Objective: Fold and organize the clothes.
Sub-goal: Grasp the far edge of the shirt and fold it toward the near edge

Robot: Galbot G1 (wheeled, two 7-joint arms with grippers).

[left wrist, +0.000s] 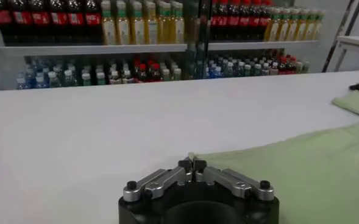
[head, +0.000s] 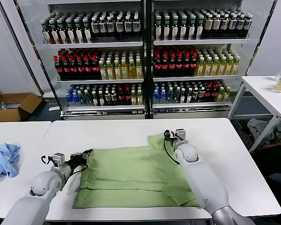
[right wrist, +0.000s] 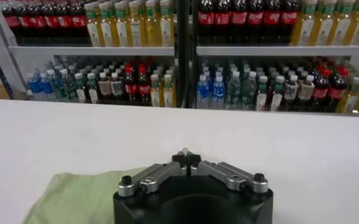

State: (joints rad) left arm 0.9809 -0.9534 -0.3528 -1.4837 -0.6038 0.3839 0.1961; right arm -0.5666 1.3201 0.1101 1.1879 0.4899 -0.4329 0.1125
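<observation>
The clothes are one light green shirt (head: 131,176), lying flat and partly folded on the white table (head: 107,131). My left gripper (head: 88,153) sits low at the shirt's far left corner. In the left wrist view the left gripper (left wrist: 192,162) is shut, with a sliver of the green shirt (left wrist: 301,164) pinched between its tips. My right gripper (head: 166,136) rests at the shirt's far right corner. The right wrist view shows the right gripper (right wrist: 186,156) shut too, a thin edge of cloth between its tips and the shirt (right wrist: 75,195) beside it.
A smaller light blue garment (head: 2,159) lies crumpled on the neighbouring table at the left. Glass-fronted shelves of bottles (head: 145,61) stand behind the table. A white side table (head: 267,93) is at the right, and a cardboard box (head: 14,105) sits on the floor at the left.
</observation>
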